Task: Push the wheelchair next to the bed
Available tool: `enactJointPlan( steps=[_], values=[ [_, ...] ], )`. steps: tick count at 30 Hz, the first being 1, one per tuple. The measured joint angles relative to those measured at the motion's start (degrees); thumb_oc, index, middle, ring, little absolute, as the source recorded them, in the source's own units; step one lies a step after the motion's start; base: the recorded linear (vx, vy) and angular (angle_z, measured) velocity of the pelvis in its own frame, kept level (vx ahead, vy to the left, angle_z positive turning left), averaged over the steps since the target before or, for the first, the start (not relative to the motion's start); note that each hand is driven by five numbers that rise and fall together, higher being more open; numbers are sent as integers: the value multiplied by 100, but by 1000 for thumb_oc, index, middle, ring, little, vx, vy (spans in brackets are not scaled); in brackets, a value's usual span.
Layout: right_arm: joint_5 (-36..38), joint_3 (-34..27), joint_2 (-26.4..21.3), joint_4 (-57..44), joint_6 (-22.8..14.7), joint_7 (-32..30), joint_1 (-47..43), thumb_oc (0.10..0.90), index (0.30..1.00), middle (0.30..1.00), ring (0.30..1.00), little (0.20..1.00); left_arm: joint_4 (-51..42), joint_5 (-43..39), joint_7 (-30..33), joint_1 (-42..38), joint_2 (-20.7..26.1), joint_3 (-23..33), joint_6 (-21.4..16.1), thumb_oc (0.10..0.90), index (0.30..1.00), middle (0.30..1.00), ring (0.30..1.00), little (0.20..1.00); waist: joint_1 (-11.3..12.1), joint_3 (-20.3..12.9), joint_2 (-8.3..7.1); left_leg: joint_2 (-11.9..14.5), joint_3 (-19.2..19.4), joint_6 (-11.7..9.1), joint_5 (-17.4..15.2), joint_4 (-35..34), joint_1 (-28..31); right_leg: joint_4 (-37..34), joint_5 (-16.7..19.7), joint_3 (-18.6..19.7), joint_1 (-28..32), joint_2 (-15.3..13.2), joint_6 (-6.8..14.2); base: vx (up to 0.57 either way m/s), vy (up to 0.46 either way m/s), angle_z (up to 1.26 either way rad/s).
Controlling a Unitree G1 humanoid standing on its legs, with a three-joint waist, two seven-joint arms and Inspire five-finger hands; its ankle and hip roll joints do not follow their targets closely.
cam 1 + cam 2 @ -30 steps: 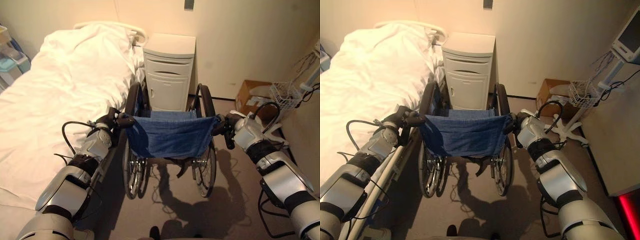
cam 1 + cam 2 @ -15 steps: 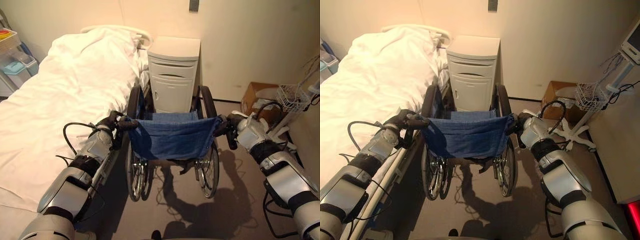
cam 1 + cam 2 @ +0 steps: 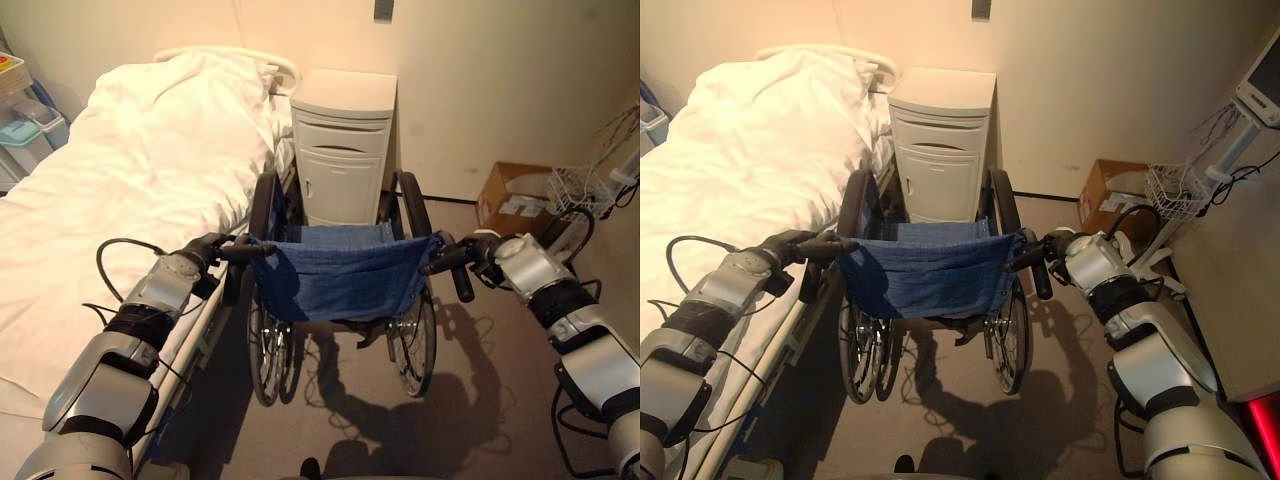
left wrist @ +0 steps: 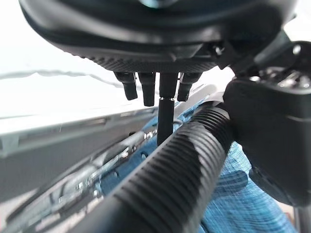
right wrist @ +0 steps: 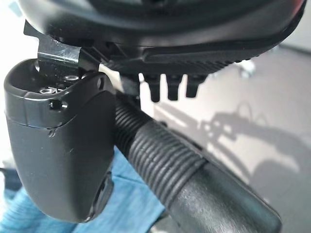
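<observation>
The wheelchair (image 3: 340,280), with a blue cloth back, stands close along the right side of the white bed (image 3: 130,170) and faces a white bedside cabinet. My left hand (image 3: 198,255) is open around the inner part of the left push handle (image 3: 250,252). That ribbed handle (image 4: 184,160) lies between thumb and straight fingers (image 4: 146,90), which stand clear of it. My right hand (image 3: 492,255) is open around the inner part of the right push handle (image 3: 445,262). The right handle (image 5: 160,155) runs past the thumb (image 5: 58,145), with the fingers straight beyond it.
The white cabinet (image 3: 345,150) stands against the wall right in front of the wheelchair. A cardboard box (image 3: 515,200) and a wire basket on a wheeled stand (image 3: 580,185) are at the right wall. A desk edge (image 3: 1230,300) is at far right. Bare floor lies behind the chair.
Both hands are still at the push handles, and their fingers have loosened. The wheelchair stays beside the bed.
</observation>
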Motion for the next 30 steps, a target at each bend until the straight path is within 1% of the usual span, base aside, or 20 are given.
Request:
enactJointPlan(
  steps=[1, 3, 6, 7, 8, 9, 11, 12, 15, 17, 19, 21, 23, 26, 28, 30],
  values=[
    [144, -29, -49, -1, 0, -4, -2, 800, 900, 900, 900, 900, 7, -160, -8, 0, 30, 4, 32, 800, 900, 900, 900, 900, -3, 6, 9, 1, 0, 9, 7, 11, 1, 0, -1, 0, 0, 1, -1, -36, -8, 0],
    [655, -125, -203, -7, -2, -44, 3, 800, 900, 900, 900, 900, 48, -715, -47, 6, 136, 46, 48, 800, 900, 900, 900, 900, -6, 65, 22, 1, 2, 21, 16, 29, 0, 0, -3, 2, -2, 4, -3, 0, 0, 0],
    [1057, -249, -310, -58, -15, -165, 3, 800, 900, 900, 900, 900, 56, -1256, -110, 68, 189, 277, 75, 800, 900, 900, 900, 900, -22, 177, 26, 1, 7, 22, 18, 29, 0, 0, -2, 2, -3, 6, -4, 0, 0, 0],
    [1080, -249, -313, -84, -15, -178, 5, 800, 900, 900, 900, 900, 57, -1333, -122, 110, 187, 345, 76, 800, 900, 900, 900, 900, -29, 176, 26, 1, 9, 22, 18, 29, 0, 0, -3, 4, -4, 6, -3, 0, 0, 0],
    [1347, -280, -378, -127, -23, -231, 47, 800, 900, 900, 900, 900, 57, -1575, -151, 197, 192, 476, 75, 800, 900, 900, 900, 900, -35, 179, 25, 0, 13, 22, 17, 29, -1, 0, -7, 5, -9, 6, -5, 0, 0, 0],
    [1615, -445, -418, -127, -112, -243, 130, 800, 900, 900, 900, 900, 57, -1761, -178, 253, 192, 568, 75, 800, 900, 900, 900, 900, -33, 180, 24, -1, 12, 16, 12, 29, -3, 0, -13, 5, -10, 10, -1, 0, 0, 0],
    [1927, -476, -437, -129, -201, -289, 151, 800, 900, 900, 900, 900, 72, -1958, -193, 307, 199, 644, 74, 800, 900, 900, 900, 900, -43, 184, 28, 2, 12, 11, 7, 29, -3, 0, -19, 11, -16, 34, -7, 0, 0, 0],
    [2108, -596, -438, -128, -230, -295, 181, 800, 900, 900, 900, 900, 110, -2022, -200, 307, 204, 668, 67, 800, 900, 900, 900, 900, -46, 185, 26, 6, 13, 7, 4, 29, -3, 0, -21, 15, -19, 41, -11, 0, 0, 0],
    [2350, -737, -471, -129, -372, -299, 202, 800, 900, 900, 900, 900, 260, -2305, -218, 313, 206, 723, 17, 800, 900, 900, 900, 900, -62, 185, 25, 11, 20, 2, 1, 29, -3, 0, -27, 24, -25, 46, -17, 0, 0, 0],
    [2462, -901, -508, -114, -495, -298, 247, 800, 900, 900, 900, 900, 388, -2632, -236, 385, 206, 841, -62, 800, 900, 900, 900, 900, -80, 195, 11, 12, 26, 0, -1, 29, -3, 0, -27, 35, -31, 47, -17, 0, 0, 0],
    [2579, -1072, -635, -95, -598, -297, 328, 800, 900, 900, 900, 900, 399, -2999, -218, 535, 206, 993, -225, 800, 900, 900, 900, 900, -85, 228, -44, 13, 30, 0, -1, 29, -3, 0, -27, 41, -34, 50, -18, 0, 0, 0],
    [2619, -1104, -782, -88, -702, -297, 371, 800, 900, 900, 900, 900, 417, -3303, -207, 650, 202, 1103, -320, 800, 900, 900, 900, 900, -88, 249, -81, 11, 43, 1, -2, 29, -3, 0, -26, 53, -41, 48, -18, 0, 0, 0],
    [2884, -1170, -895, -75, -752, -290, 428, 800, 900, 900, 900, 900, 525, -3599, -207, 709, 193, 1148, -424, 800, 900, 900, 900, 900, -103, 260, -105, 11, 47, 1, -2, 29, -2, 0, -26, 56, -40, 47, -18, 0, 0, 0],
    [3280, -1559, -901, -69, -887, -258, 602, 800, 900, 900, 900, 900, 570, -4094, -217, 1076, 159, 1502, -575, 800, 900, 900, 900, 900, -216, 260, -111, 12, 53, 0, -4, 28, -2, 0, -26, 60, -42, 50, -18, 0, 0, 0],
    [3487, -1725, -1004, -22, -919, -233, 731, 800, 900, 900, 900, 900, 626, -4192, -239, 1168, 131, 1640, -611, 800, 900, 900, 900, 900, -238, 257, -116, 16, 59, -5, -8, 29, 0, 0, -25, 70, -44, 56, -18, 0, 0, 0],
    [3631, -1761, -1237, 24, -921, -213, 828, 800, 900, 900, 900, 900, 678, -4217, -349, 1203, 130, 1705, -612, 800, 900, 900, 900, 900, -264, 258, -118, 16, 65, -6, -9, 28, 3, 0, -25, 88, -47, 58, -19, 0, 0, 0]
  ],
)
